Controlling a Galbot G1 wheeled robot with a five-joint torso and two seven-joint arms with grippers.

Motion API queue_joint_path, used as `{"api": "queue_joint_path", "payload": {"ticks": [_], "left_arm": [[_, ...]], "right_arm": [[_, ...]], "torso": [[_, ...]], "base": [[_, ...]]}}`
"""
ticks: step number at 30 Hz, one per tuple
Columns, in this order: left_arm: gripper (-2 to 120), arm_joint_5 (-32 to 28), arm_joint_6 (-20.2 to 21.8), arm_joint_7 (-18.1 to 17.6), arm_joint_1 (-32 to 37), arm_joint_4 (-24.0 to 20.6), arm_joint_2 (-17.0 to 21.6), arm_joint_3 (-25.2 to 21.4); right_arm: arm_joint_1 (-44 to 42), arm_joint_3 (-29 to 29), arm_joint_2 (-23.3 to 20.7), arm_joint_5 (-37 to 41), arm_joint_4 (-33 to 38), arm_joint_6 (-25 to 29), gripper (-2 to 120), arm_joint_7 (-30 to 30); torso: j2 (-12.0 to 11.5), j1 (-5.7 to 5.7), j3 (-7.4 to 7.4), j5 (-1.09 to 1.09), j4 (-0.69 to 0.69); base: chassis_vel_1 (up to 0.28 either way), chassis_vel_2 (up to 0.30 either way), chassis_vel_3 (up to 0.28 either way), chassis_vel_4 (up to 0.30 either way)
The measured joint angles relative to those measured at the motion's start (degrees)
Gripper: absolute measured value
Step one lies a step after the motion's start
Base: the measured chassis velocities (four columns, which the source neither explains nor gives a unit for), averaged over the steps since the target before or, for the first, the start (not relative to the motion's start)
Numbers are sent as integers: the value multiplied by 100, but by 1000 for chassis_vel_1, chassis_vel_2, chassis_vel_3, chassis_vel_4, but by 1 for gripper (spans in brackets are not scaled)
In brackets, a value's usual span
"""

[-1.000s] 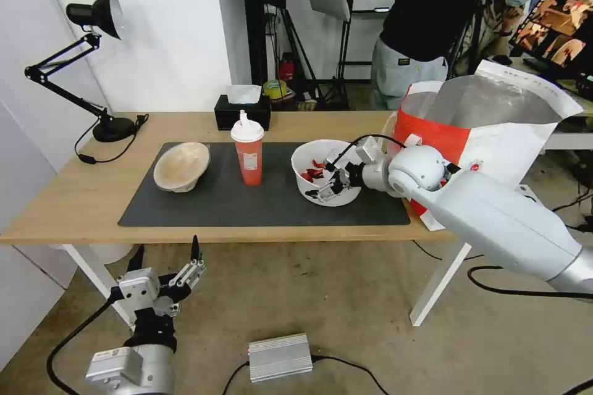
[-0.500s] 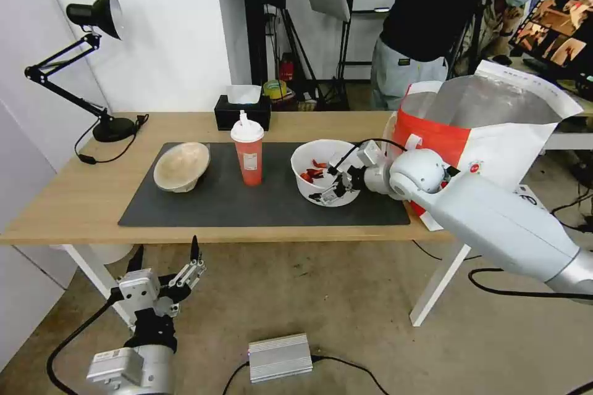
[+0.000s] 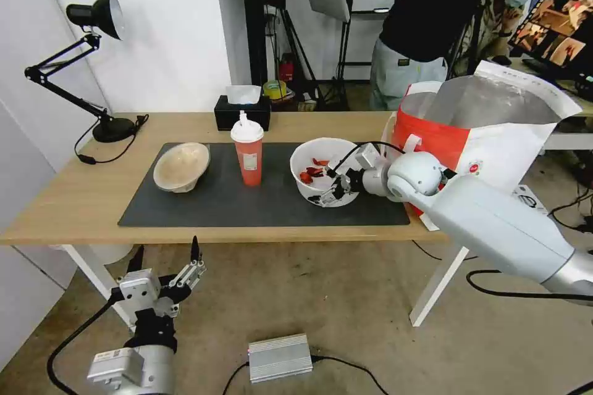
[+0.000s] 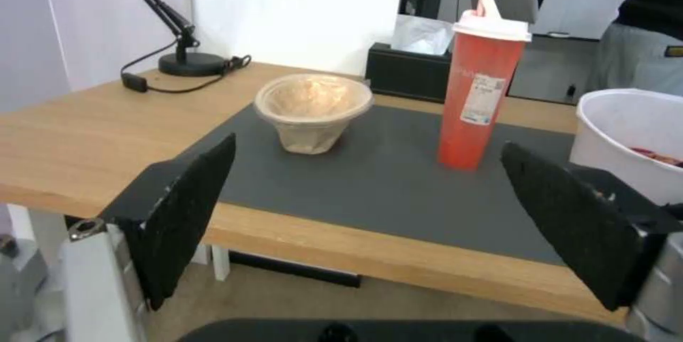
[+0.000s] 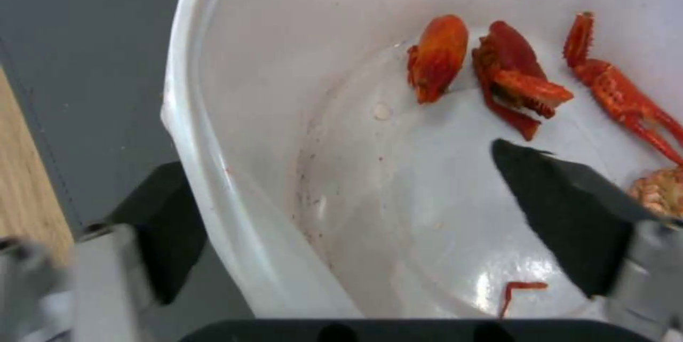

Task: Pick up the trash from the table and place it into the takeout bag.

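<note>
Near the counter's (image 3: 74, 197) right end, the right end effector (image 3: 330, 188) straddles, spread, the white round bowl's (image 3: 309, 154) rim, poised to pinch; the left end effector (image 3: 167, 265) hangs spread below the front edge.

The light-wood counter (image 3: 74, 197) on white legs carries a large dark grey mat (image 3: 247, 203). On the mat stand a beige pulp bowl (image 3: 181, 165), a tall red drink cup (image 3: 248, 155) and a white bowl (image 3: 318, 171) of red scraps. A black desk lamp (image 3: 99, 74) and black tissue box (image 3: 243, 112) sit on bare wood behind.
</note>
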Motion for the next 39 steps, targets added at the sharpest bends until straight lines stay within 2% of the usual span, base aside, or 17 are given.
{"api": "queue_joint_path", "payload": {"ticks": [2,3,6,7,9,12,16,17,25,39], "left_arm": [[100,1,-2,-2,-4,5,0,0],[100,1,-2,-2,-4,5,0,0],[100,4,-5,-5,-20,22,-8,14],[100,4,-5,-5,-20,22,-8,14],[100,8,-10,-6,-28,33,-15,21],[100,11,-15,-7,-31,38,-16,21],[100,12,-19,-14,-44,38,0,17],[100,12,-19,-14,-44,38,0,17],[100,46,-75,-44,-45,50,-20,40],[100,101,-127,-111,-36,64,-58,64]], "right_arm": [[-7,2,1,-3,-11,9,82,-8],[-7,2,1,-3,-11,9,82,-8],[-9,6,3,-1,-24,27,68,-10],[-9,6,3,-1,-24,27,68,-10],[-12,13,4,5,-27,53,56,2],[-19,16,3,7,-24,82,50,15],[3,14,-17,11,4,120,30,62],[3,14,-17,11,4,120,30,62],[27,14,-12,39,13,190,0,145],[12,35,-7,137,41,312,0,221]], "torso": [[0,0,0,0,0],[0,0,0,0,0],[0,0,1,0,2],[0,0,1,0,2],[0,1,1,1,3],[-1,1,1,1,3],[-2,3,3,2,0],[-2,3,3,2,0],[-2,2,2,0,1],[-1,1,1,0,1]], "base": [[0,0,0,0],[0,0,0,0],[0,0,0,0],[0,0,0,0],[0,0,0,0],[0,0,0,0],[0,0,0,0],[0,0,0,0],[0,0,0,0],[0,0,0,0]]}}
